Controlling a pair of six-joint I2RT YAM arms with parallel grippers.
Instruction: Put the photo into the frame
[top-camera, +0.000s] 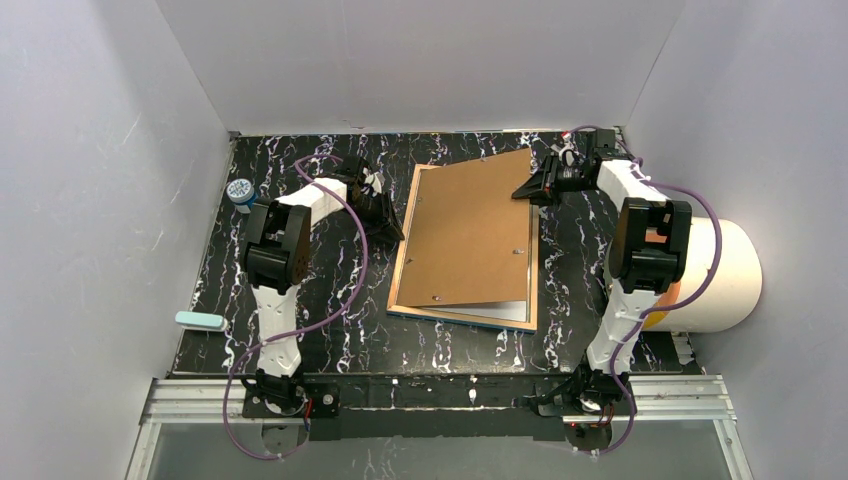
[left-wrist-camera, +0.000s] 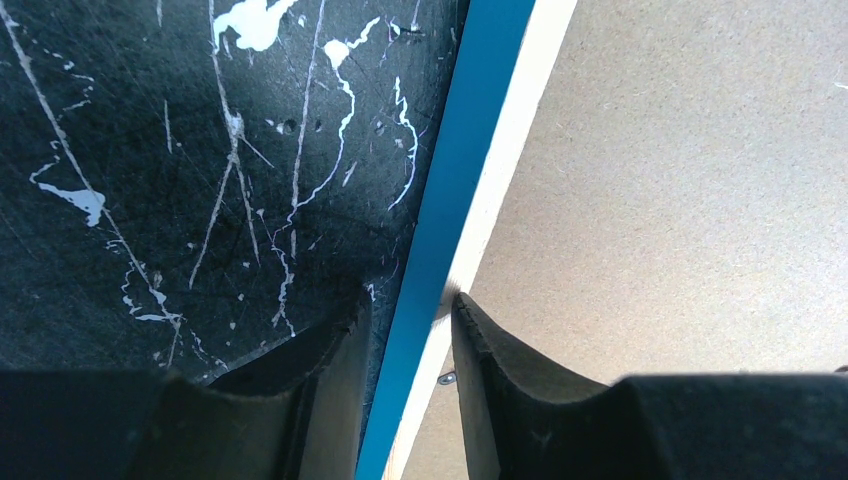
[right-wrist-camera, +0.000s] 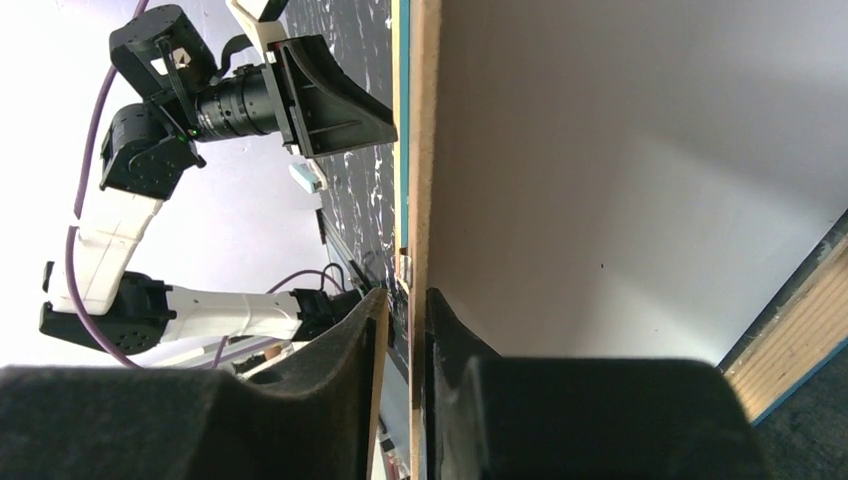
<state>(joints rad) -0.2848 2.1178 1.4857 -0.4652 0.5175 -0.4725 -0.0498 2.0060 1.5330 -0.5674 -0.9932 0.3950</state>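
Observation:
The frame (top-camera: 401, 262) lies face down mid-table, with a blue rim and a light wood back edge. The brown backing board (top-camera: 470, 230) lies on it, its far right corner raised. My right gripper (top-camera: 530, 188) is opening at that corner; the right wrist view shows the board's edge (right-wrist-camera: 425, 150) between the jaws (right-wrist-camera: 407, 300). A white sheet (top-camera: 505, 310) shows in the frame under the board (right-wrist-camera: 620, 200); no balloon print is visible, so I cannot tell whether it is the photo. My left gripper (top-camera: 390, 222) stands astride the frame's left rim (left-wrist-camera: 460, 150), jaws narrowly apart (left-wrist-camera: 410, 310), one finger on the board (left-wrist-camera: 680, 200).
A small blue-and-white round object (top-camera: 240, 190) stands at the table's far left. A pale teal block (top-camera: 200, 320) lies at the near left edge. A large white roll (top-camera: 722, 275) sits off the table's right side. White walls enclose three sides.

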